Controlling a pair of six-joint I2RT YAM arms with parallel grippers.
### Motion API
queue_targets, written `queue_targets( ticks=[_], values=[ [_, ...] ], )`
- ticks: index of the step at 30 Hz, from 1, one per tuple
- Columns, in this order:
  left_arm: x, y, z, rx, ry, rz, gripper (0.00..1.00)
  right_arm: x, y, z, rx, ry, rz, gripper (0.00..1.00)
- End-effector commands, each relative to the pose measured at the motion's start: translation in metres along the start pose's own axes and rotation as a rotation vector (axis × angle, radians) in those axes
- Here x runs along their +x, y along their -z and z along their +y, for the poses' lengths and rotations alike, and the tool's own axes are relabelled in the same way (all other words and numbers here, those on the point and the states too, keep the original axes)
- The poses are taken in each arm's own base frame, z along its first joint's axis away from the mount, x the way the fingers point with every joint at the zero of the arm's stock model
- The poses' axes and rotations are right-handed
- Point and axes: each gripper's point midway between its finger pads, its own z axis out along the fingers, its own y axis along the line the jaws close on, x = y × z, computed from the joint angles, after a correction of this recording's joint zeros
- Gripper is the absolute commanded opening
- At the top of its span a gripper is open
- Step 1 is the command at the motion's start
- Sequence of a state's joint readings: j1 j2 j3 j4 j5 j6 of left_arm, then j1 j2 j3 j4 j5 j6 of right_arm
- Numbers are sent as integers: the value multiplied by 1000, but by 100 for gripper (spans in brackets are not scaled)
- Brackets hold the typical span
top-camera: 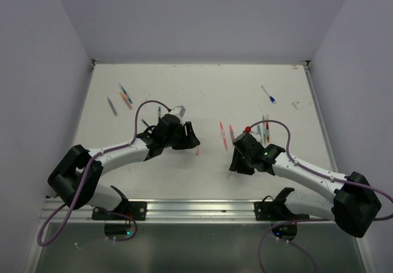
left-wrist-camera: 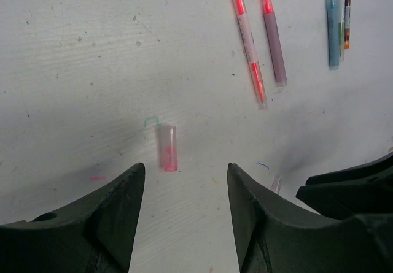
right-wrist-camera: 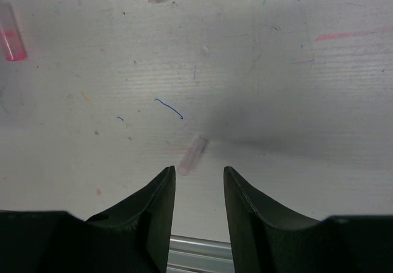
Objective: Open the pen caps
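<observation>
Two loose caps on show: a translucent pink cap (left-wrist-camera: 167, 148) lies just beyond the left gripper (left-wrist-camera: 184, 173), spread and empty, and a pale clear cap (right-wrist-camera: 191, 155) sits right before the right gripper (right-wrist-camera: 198, 175), also parted and empty.

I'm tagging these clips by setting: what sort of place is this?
Probably a robot lab test cell: a white table boxed in by plain pale walls, the left arm and right arm bolted to a metal rail at its near edge, and pens scattered about.

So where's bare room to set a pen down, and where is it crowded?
Bare: the far middle of the table, between the left pen cluster and the blue pen. Crowded: the centre, with pink pens and a loose pink cap.
</observation>
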State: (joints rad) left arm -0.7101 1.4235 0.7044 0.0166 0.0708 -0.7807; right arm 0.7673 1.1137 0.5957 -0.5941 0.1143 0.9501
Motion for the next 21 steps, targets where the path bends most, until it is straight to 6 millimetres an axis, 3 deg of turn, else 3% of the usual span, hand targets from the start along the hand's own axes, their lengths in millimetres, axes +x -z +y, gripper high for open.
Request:
queue_targets(
  ticks=[1,10,21],
  values=[
    [-3,6,0,-2,-29,-26,60,-5,-5,12,-28,-57,-24,41],
    [-4,9,1,-4,-35,-34,61,8,-15,23,-26,-52,-11,41],
    [-4,12,5,-13,-40,-42,62,19,-28,20,26,-45,-30,40]
  ],
)
